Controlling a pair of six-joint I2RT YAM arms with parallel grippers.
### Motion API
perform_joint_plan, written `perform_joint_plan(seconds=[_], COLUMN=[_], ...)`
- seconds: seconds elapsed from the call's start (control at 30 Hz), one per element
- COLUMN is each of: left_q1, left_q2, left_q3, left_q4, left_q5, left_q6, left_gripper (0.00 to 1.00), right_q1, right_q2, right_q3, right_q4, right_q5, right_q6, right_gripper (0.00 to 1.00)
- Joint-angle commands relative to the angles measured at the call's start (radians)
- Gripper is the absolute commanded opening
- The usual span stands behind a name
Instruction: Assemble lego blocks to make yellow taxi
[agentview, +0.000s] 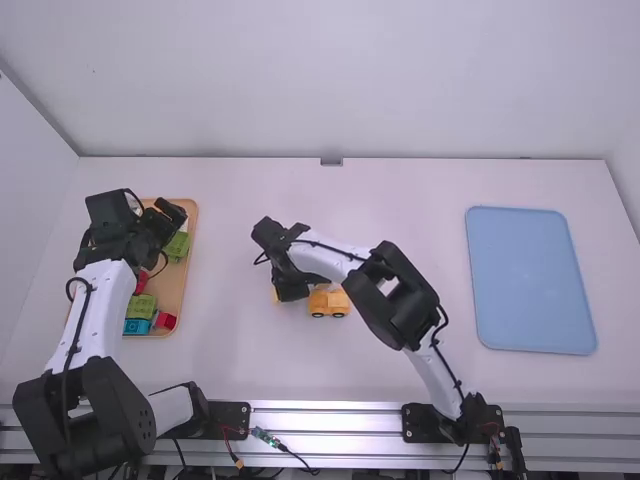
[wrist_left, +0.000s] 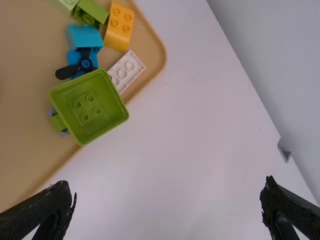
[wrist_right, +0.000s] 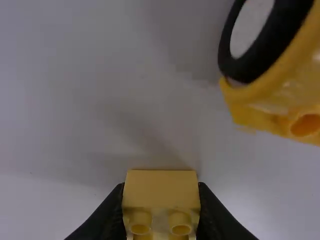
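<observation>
Right claw (agentview: 291, 294) grips yellow block (wrist_right: 160, 189), clear of wheeled base (agentview: 328, 303).

On the desk (agentview: 235, 360), a wheeled piece (agentview: 328, 303) stands just right of the right claw (agentview: 288, 292), which has a block (wrist_right: 161, 192) between its fingers. Well left of that claw, one tray (agentview: 187, 255) holds toy bricks (agentview: 141, 306); well right lies another tray (agentview: 530, 280).

Bright, diffuse light casts soft, faint shadows.
</observation>
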Motion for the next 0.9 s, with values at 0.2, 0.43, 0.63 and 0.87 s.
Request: perform_joint_plan(seconds=[0.2, 0.43, 0.63, 0.87], left_q1=[0.002, -0.002, 0.003, 0.003], left_q2=[-0.015, -0.015, -0.015, -0.015], left_q3=[-0.007, -0.007, -0.007, -0.007], left_q4=[-0.005, -0.005, -0.005, -0.005], left_q5=[0.004, 0.005, 0.005, 0.004], left_q6=[-0.003, -0.002, -0.003, -0.002], left_gripper=[0.99, 0.99, 0.99, 0.99], right_q1=[0.006, 0.011, 0.010, 0.001], right_q2=[0.009, 0.009, 0.009, 0.009], right_q3=[-0.010, -0.009, -0.009, 0.006], right_q4=[-0.009, -0.009, -0.013, -0.031], right_q5=[-0.005, -0.005, -0.023, -0.055], right_q6=[0.011, -0.021, -0.051, -0.104], right_gripper=[0.58, 0.99, 0.99, 0.99])
